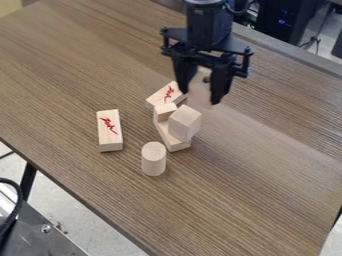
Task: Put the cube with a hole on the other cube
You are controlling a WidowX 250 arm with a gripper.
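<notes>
Nearest the camera, well below and to the left of the gripper as the view shows it, lies a grey metal surface with a bolt in it and a black cable looping over its edge. On the wooden table, the foremost piece is a plain cylinder, upright, lower than the gripper and to its left.

The gripper's fingers stand apart by about the width of a pale wooden block with a dark round hole; it sits between them and looks to be held. That is the piece to be placed. Just below and left of it is the plain cube, perched on an angled wooden piece, with a smaller block beside it.

The pick-up seems done. Left to do, as I judge it: line the holed block up over the cube, lower it on and let go. It does not rest there yet.

As for writing, the rectangular block far to the gripper's left and the other rectangular block just left of its fingertips each carry a red script-like mark. No label shows on the cube or cylinder.
</notes>
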